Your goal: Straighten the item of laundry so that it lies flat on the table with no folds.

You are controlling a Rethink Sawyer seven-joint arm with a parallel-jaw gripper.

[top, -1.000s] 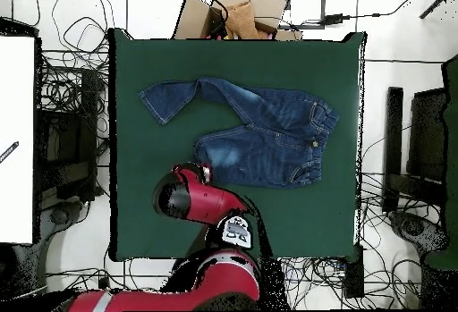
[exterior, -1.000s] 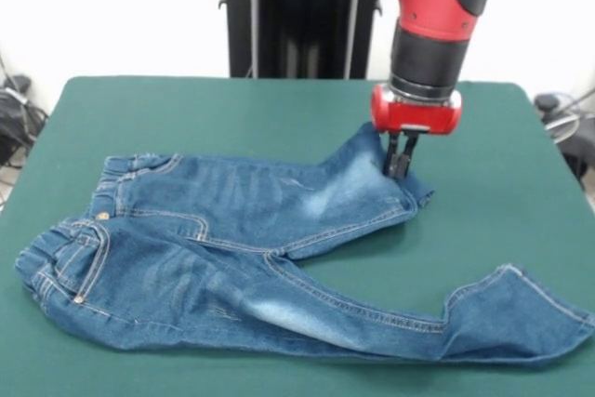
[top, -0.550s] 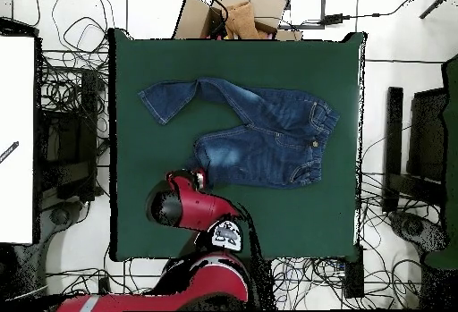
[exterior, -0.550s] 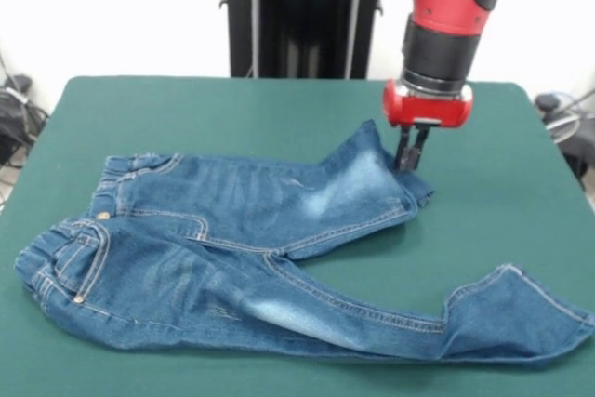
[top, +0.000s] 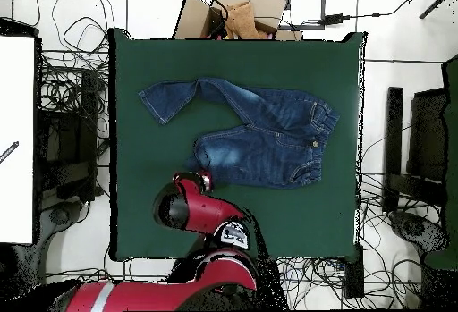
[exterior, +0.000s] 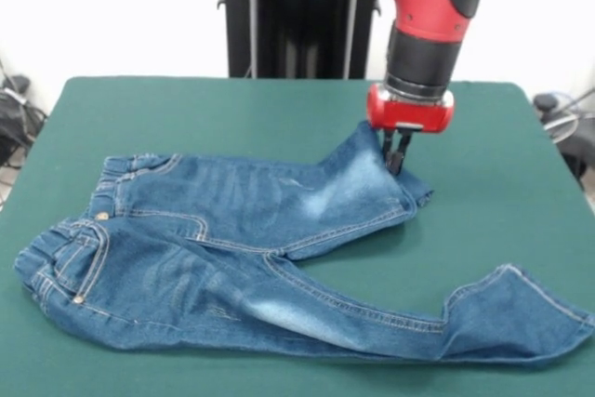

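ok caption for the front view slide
Sawyer's claw at the hem of the jeans' folded far leg on the green table.

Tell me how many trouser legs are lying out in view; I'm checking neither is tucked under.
2: on the jeans, one leg ends under the gripper; the other stretches toward the table's near right corner.

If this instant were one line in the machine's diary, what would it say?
gripper: jaws near-shut at hem of short folded leg | jeans: waistband bunched, other leg's cuff bent | table: green cloth | status: not flat
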